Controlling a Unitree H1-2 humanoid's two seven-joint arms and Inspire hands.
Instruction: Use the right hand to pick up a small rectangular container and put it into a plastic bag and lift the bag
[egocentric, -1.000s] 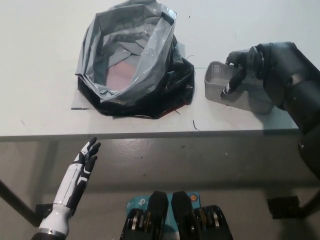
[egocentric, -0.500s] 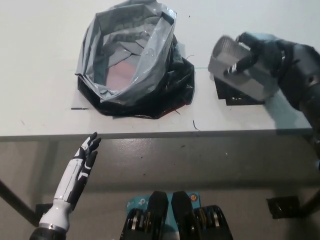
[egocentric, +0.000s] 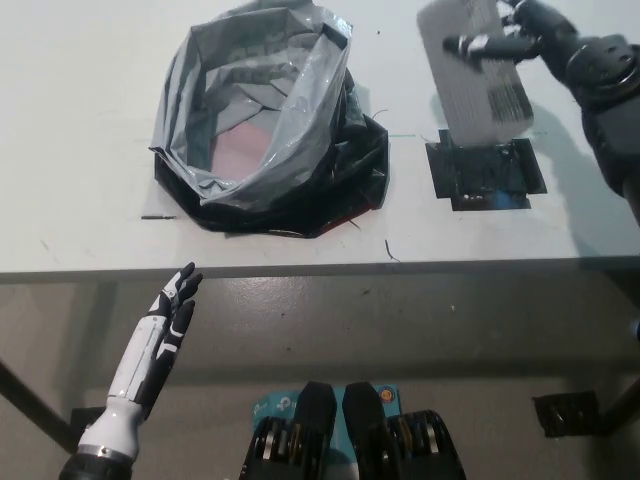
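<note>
White, the left robot hand (egocentric: 172, 312) rests low in front of the desk (egocentric: 80, 150) edge, fingers straight and apart, holding nothing. Left of centre on the desk the grey plastic bag (egocentric: 262, 120) stands with its mouth open upward. To its right lies a black marker patch (egocentric: 484, 173). Above that, the black right robot hand (egocentric: 515, 35) grips the small rectangular container (egocentric: 472, 62), lifted and tilted. My judgement: carry it high across to the bag's mouth, clear the near rim, then release only once it is well inside
</note>
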